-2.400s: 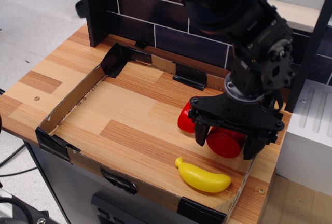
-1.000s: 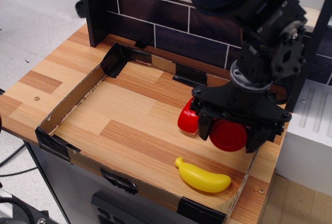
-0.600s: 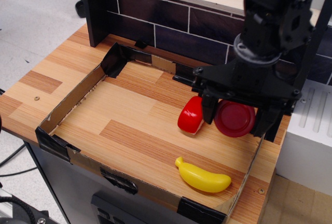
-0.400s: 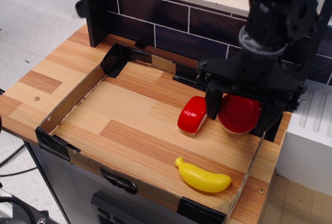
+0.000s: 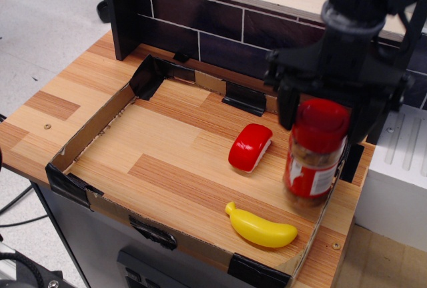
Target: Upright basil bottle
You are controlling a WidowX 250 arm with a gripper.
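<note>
Gripper pinching the bottle by its cap, near the right edge, nearly upright; seat its base flat before releasing.

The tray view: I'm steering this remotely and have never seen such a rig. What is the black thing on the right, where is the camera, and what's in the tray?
The pictures are taken from a fixed camera above and in front of the table, looking down at an angle. The black machine at the upper right is the robot arm; its end is the gripper, two black fingers closed on either side of the red cap of the basil bottle. The bottle is upright, cap on top, at the right side of the cardboard tray; I cannot tell whether its base touches the floor. Also in the tray: a small red-and-white block left of the bottle, and a yellow toy banana near the front edge.
</note>
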